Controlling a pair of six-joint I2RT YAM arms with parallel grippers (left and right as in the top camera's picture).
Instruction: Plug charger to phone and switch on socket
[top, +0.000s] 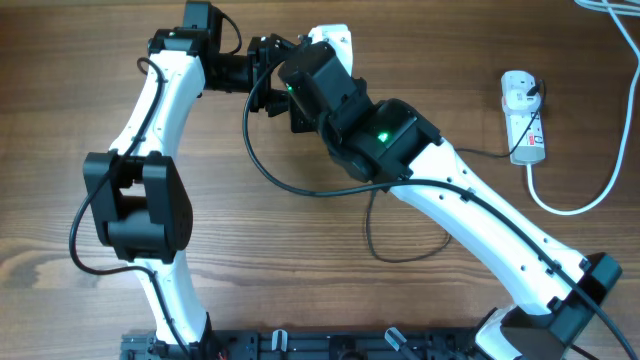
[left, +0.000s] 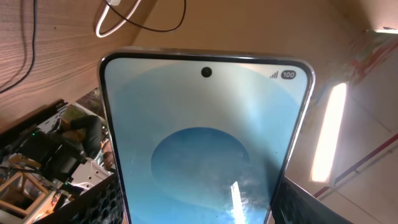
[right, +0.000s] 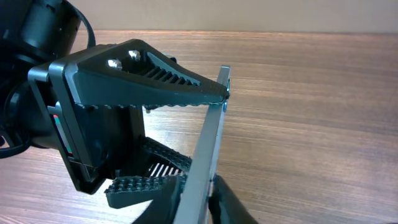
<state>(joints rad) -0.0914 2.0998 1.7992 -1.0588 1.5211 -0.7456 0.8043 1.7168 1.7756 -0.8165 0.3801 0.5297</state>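
Note:
The phone, with a cyan-teal screen, is held up off the table and fills the left wrist view. My left gripper is shut on its two long sides; its ridged fingers also show in the right wrist view. There the phone is edge-on, and my right gripper is shut on its faces. Both grippers meet at the far middle of the table. The charger cable runs from the socket under the right arm. Its plug end is hidden.
The socket's thick white lead loops along the right edge. The charger cable makes a loose loop on the table under the right arm. The left arm's elbow stands at the left.

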